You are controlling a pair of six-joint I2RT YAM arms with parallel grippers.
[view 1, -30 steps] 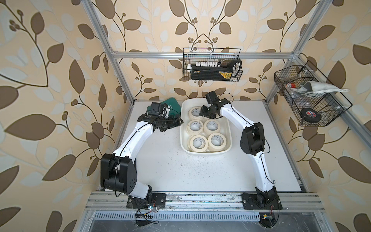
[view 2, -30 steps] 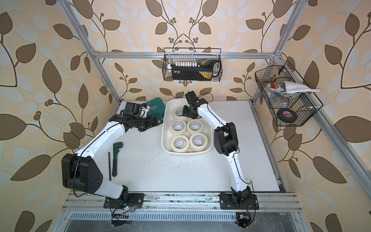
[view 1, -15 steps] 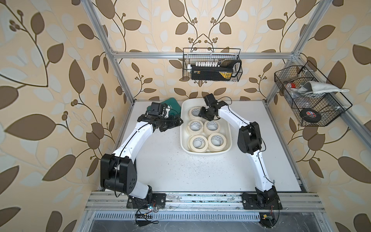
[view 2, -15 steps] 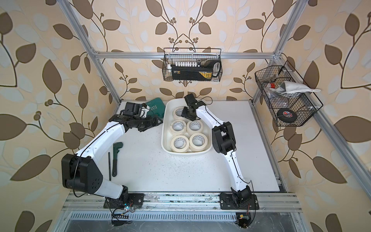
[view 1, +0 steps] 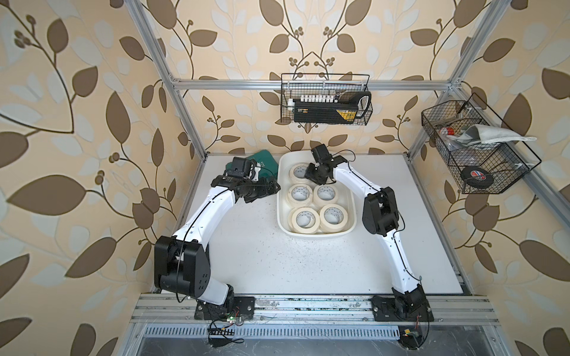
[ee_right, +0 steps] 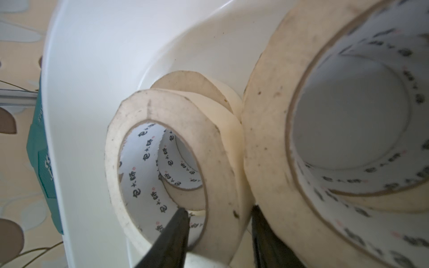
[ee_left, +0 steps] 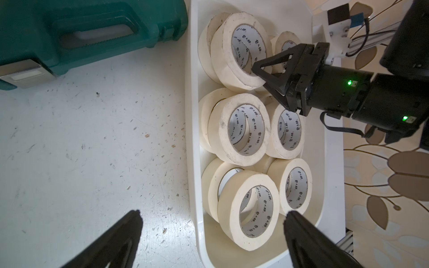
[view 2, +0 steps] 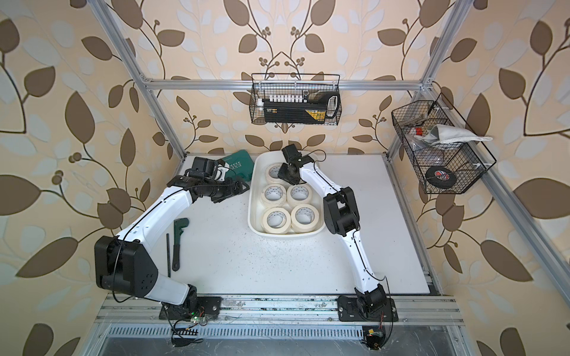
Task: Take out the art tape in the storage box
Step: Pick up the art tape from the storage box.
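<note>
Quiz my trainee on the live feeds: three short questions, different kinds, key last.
1. True or false: the left gripper stands open, holding nothing.
2. The right gripper straddles the wall of a cream masking-tape roll lying where? A) on the table; B) at the far end of the white oblong plastic storage box; C) in a wire basket.
3. Fill in: the hard plastic case beside the box is ____.
Key: 1 true; 2 B; 3 green.

White table [view 1: 277,265] bears storage box [view 1: 314,233], green case [view 1: 266,157], wrench [view 2: 178,240], rod [view 2: 168,255].

Far art tape [ee_left: 286,45] — half hidden behind the right hand [ee_left: 259,74].
</note>
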